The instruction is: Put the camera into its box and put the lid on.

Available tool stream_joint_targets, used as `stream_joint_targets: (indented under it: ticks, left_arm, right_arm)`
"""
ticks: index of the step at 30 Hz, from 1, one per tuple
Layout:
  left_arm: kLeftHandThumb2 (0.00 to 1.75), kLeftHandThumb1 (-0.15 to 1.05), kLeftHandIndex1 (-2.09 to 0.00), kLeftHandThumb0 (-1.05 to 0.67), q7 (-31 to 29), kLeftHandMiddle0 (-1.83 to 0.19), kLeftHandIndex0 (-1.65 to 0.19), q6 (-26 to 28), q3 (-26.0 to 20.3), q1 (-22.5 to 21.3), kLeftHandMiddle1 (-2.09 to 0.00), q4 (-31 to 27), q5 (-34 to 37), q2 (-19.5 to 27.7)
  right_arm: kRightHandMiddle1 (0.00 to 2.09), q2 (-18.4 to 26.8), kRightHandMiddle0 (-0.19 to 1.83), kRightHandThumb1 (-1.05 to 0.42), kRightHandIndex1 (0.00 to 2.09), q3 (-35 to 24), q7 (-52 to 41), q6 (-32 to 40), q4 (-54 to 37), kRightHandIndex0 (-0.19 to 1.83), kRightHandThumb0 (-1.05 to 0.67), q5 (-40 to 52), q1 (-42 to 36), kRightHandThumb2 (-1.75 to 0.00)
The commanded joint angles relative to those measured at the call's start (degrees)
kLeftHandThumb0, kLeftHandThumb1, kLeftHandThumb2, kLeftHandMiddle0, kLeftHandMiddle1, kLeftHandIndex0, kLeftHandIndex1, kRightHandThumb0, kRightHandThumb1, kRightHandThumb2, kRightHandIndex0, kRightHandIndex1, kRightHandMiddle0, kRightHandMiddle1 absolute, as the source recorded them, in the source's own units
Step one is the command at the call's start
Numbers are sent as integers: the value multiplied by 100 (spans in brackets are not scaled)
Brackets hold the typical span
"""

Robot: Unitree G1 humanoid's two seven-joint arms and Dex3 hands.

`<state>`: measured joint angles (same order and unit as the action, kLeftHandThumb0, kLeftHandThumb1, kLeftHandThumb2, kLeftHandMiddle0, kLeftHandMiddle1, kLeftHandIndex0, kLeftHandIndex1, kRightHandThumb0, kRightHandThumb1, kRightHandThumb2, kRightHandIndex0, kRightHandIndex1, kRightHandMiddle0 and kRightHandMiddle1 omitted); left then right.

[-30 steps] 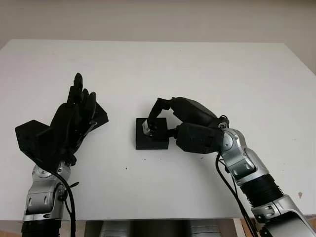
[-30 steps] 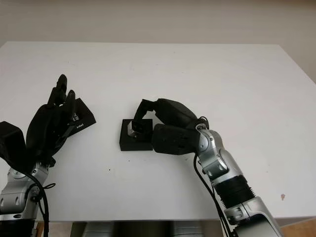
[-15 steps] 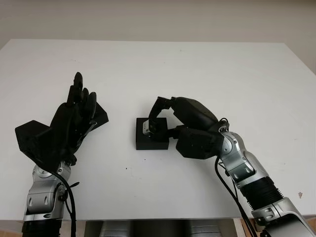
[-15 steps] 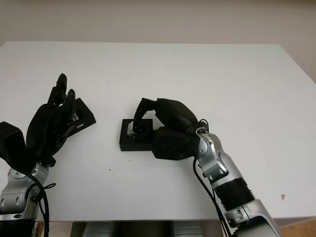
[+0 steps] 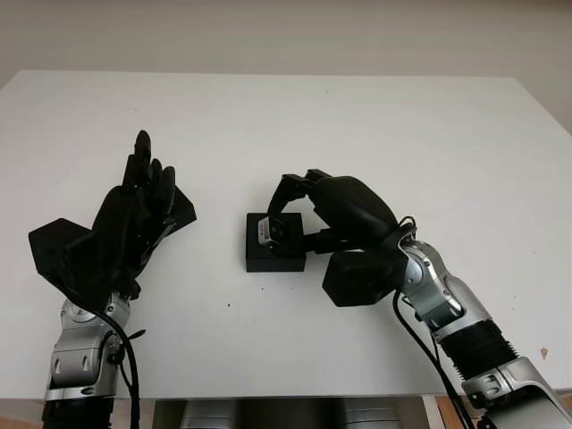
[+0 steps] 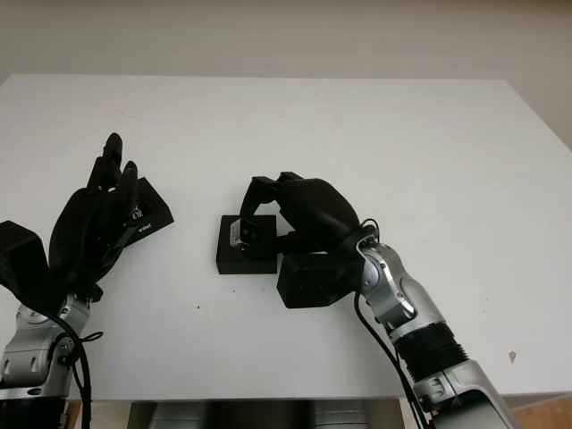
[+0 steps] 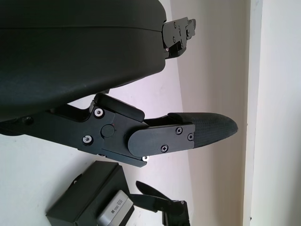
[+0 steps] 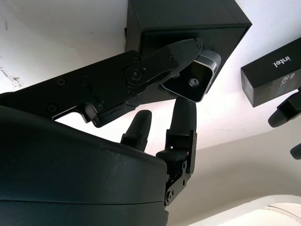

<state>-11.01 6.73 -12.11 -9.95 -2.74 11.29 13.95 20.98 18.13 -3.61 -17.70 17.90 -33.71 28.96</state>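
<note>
Camera [image 5: 267, 231] sits at the fingertips of the right hand [image 5: 299, 201], clamped between its fingers and resting on the open black box [image 5: 274, 255], which lies on the white table [image 5: 357, 116] just under and in front of that hand.

Going from the biggest thing down: the table carries everything. The left hand [image 5: 125, 223] is raised well off to the side of the right hand, open and holding nothing. Behind its fingers lies the box's lid [image 6: 143, 214], a flat black piece with white lettering on its edge. The box itself is a little way from the lid, under the right hand's fingertips.

Compared with a second ago, the right hand's palm and wrist have rolled a little, and the fingers still reach down onto the box from above. The camera has stayed over the box. I judge this to be the grasping stage, with the lift yet to come.

The camera is a short silver bar. Its long axis runs roughly across the box, about level, and in the right wrist view its lensed face [image 8: 194, 81] points back toward the palm.
</note>
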Motion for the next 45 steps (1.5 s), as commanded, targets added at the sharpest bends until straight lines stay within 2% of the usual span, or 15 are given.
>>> stream_joint_targets:
  ticks: [1, 14, 20, 25, 34, 41, 45]
  left_arm:
    - [52, 105, 0, -77, 16, 19, 19, -51, 24, 32, 0, -67, -48, 12]
    - [52, 105, 0, -77, -17, 19, 19, -96, 28, 21, 0, -46, -6, -44]
    - [51, 105, 0, -78, -29, 19, 19, -109, 38, -14, 0, -7, -18, -36]
    - [50, 105, 0, -78, -47, 19, 19, -155, 45, -36, 0, 29, -22, -35]
    - [50, 105, 0, -77, -22, 19, 19, -163, 84, -67, 0, 42, -32, -51]
    - [50, 105, 0, -78, -4, 19, 19, -112, 110, -62, 0, 12, -26, -46]
    - [49, 105, 0, -79, -8, 19, 19, -107, 118, -75, 0, 32, -19, -54]
  right_arm:
    - [169, 6, 34, -105, 111, -68, 10, 11, -61, 17, -44, 40, 122, -6]
    - [174, 111, 34, -105, 113, -250, -80, 82, -277, 26, -41, 87, 431, -7]
    - [165, 109, 34, -104, 117, -363, -270, 229, -492, 31, -41, 247, 515, -6]
    - [164, 102, 34, -104, 120, -448, -633, 605, -806, 32, -40, 383, 557, -6]
    - [190, 164, 38, -105, 123, -312, -1553, 1659, -1461, 22, -40, 215, 630, -7]
    - [192, 268, 41, -104, 104, -81, -2087, 1929, -1634, 33, -40, -93, 747, -6]
    - [183, 252, 40, -103, 96, 62, -2330, 2115, -1686, 38, -40, -237, 767, -5]
